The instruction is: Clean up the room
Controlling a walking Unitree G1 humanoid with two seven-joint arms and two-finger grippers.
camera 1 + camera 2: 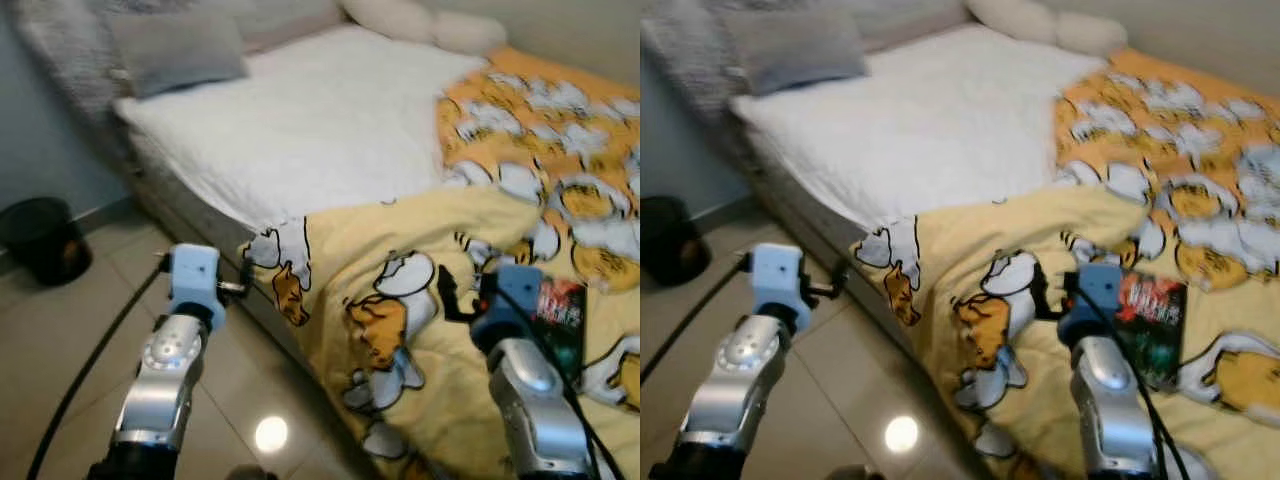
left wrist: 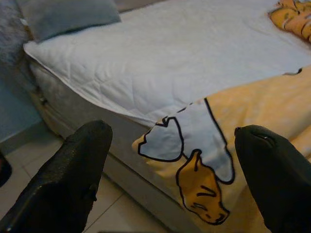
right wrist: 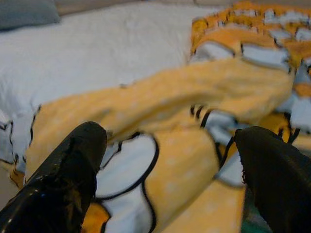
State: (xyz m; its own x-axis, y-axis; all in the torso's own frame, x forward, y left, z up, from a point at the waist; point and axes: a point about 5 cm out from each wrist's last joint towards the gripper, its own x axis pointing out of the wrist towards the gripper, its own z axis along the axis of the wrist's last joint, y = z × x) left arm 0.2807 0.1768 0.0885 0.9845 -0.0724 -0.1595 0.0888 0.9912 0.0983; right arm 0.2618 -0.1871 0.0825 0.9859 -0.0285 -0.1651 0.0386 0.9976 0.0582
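Ahead of left gripper [image 2: 170,174], blanket [image 2: 204,165]

**Soft cloth, glossy tile and brushed metal seen at bedside**

A yellow duvet [image 1: 400,330] of soft, matt cloth, printed with cartoon figures, is seen draped over the bed's edge. The white mattress cover [image 1: 300,130] is shown as quilted fabric with a stitched pattern, and a grey pillow [image 1: 175,50] is rendered in plain matt cloth. The floor [image 1: 80,330] is laid in glossy tile, on which a lamp's reflection is caught. A glossy-covered book [image 1: 1152,315] is seen on the duvet. The arms are finished in silvery metal; the left gripper [image 2: 170,170] fingers [image 2: 73,174] are seen in rough-textured matt black, the right gripper [image 3: 165,170] fingers [image 3: 63,179] in shinier black.
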